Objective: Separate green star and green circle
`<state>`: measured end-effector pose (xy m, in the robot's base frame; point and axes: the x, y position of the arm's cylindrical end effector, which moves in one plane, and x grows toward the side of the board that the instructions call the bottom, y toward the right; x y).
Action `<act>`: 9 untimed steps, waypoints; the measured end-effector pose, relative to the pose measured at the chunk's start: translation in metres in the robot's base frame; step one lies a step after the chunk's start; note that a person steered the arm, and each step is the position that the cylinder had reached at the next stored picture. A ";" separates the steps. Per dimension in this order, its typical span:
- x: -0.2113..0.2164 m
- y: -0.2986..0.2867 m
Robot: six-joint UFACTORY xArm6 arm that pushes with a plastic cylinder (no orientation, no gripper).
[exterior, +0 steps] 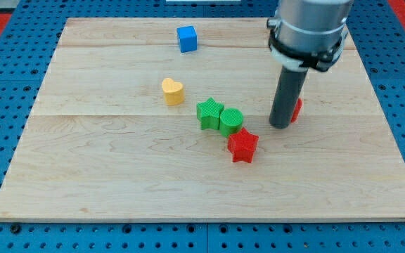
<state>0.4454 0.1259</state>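
The green star (209,113) lies near the middle of the wooden board (118,169). The green circle (231,121) touches it on its right. A red star (243,146) sits just below the green circle, touching it. My tip (280,126) rests on the board to the right of the green circle, a short gap apart. A red block (297,109) is mostly hidden behind the rod; its shape cannot be made out.
A yellow heart (173,91) lies up and left of the green star. A blue cube (187,39) sits near the board's top edge. Blue pegboard (5,105) surrounds the board.
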 end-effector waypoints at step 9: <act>0.044 -0.039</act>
<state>0.4892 0.0867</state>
